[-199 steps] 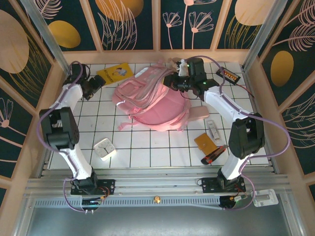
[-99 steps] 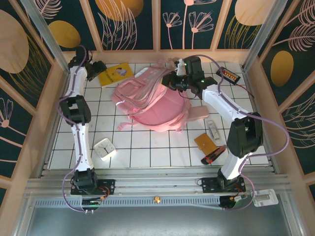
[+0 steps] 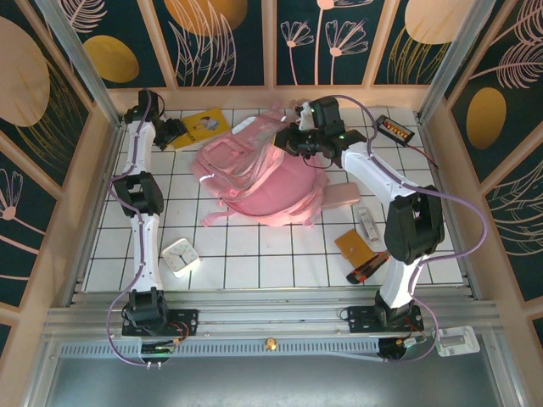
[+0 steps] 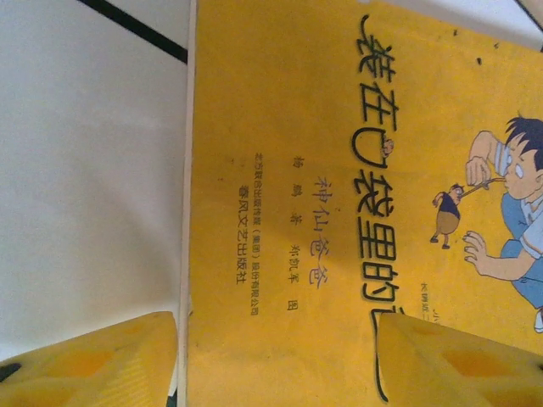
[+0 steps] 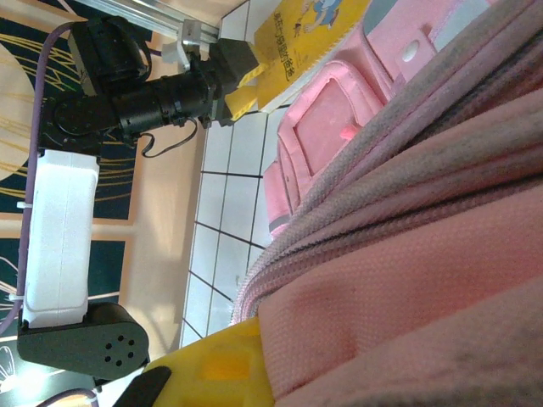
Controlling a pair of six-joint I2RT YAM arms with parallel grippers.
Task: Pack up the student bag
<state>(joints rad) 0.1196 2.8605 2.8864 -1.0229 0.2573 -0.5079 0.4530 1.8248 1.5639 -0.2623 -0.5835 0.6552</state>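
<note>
Table [image 3: 254,254]: white tiled grid.
Left hand [image 3: 176,133]: upper left, released, spread wide over yellow book [image 3: 205,125].
Right hand [image 3: 294,140]: upper centre, clenched on student bag [image 3: 271,182] fabric.

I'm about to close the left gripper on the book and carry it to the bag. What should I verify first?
1. Left gripper placed over the yellow book: ok, its fingers straddle the spine edge.
2. Grip on the book: not ok, the jaws are apart and the book lies flat on the table.
3. Right gripper holding the pink backpack: ok, shut on fabric at its top.
4. Backpack opening wide enough for the book: cannot tell.
5. Nothing lying on the book: ok.
</note>
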